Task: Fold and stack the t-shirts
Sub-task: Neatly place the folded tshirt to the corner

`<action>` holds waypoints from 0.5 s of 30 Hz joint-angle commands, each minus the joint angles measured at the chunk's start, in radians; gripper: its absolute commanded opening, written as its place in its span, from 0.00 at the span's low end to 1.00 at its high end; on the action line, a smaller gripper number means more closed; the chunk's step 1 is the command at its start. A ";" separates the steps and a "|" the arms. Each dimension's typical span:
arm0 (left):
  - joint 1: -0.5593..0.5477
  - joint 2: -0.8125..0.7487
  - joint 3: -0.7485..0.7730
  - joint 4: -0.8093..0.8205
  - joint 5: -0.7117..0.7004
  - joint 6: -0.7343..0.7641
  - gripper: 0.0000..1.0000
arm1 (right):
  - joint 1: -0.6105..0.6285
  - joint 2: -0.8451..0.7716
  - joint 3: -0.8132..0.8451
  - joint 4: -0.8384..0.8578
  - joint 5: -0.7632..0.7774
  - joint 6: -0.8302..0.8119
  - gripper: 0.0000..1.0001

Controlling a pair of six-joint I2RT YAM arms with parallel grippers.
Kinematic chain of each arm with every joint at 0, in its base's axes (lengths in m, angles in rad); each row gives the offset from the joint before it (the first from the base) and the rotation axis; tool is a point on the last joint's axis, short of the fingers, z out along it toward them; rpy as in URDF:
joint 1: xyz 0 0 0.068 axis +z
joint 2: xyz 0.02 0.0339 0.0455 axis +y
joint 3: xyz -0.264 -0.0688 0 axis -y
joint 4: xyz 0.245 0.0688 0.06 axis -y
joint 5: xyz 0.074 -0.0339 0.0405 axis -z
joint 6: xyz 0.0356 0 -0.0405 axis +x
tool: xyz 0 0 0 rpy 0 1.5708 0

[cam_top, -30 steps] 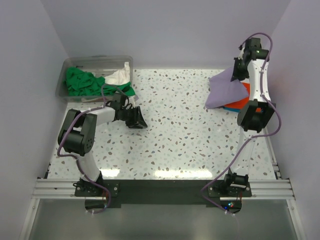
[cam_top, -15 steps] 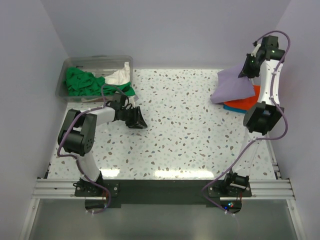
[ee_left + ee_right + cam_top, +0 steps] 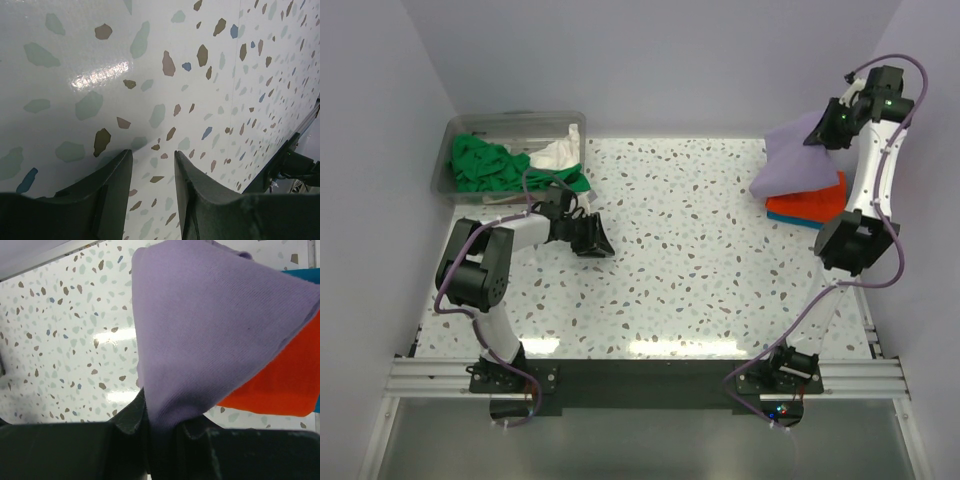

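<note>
Right pincer (image 3: 828,128) holds the lavender t-shirt (image 3: 798,160) above the stack.
Its jaws are pinched on cloth hanging over the orange t-shirt (image 3: 812,205) and the blue t-shirt (image 3: 788,217), at the far right of the tabletop (image 3: 700,250). The left pincer (image 3: 150,159) is partly open and empty, near the clear tub (image 3: 510,124) that holds the green t-shirt (image 3: 485,162).

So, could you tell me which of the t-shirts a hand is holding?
The lavender shirt: the right hand is shut on it, over the orange shirt and the blue shirt. The green shirt and white shirt lie in the tub.
</note>
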 commanded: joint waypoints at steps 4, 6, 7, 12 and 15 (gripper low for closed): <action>-0.002 -0.004 -0.018 -0.015 -0.023 0.017 0.44 | -0.029 -0.027 0.013 0.029 -0.049 -0.006 0.00; -0.002 -0.007 -0.017 -0.019 -0.023 0.017 0.44 | -0.037 -0.004 0.013 0.032 -0.037 -0.009 0.00; -0.002 -0.012 -0.017 -0.021 -0.023 0.017 0.44 | -0.040 0.002 0.015 0.029 -0.032 -0.014 0.00; -0.002 -0.030 -0.017 -0.025 -0.027 0.017 0.44 | -0.052 0.037 -0.016 0.023 0.009 -0.037 0.00; -0.003 -0.053 -0.011 -0.038 -0.028 0.014 0.44 | -0.057 0.059 -0.040 0.023 0.059 -0.060 0.00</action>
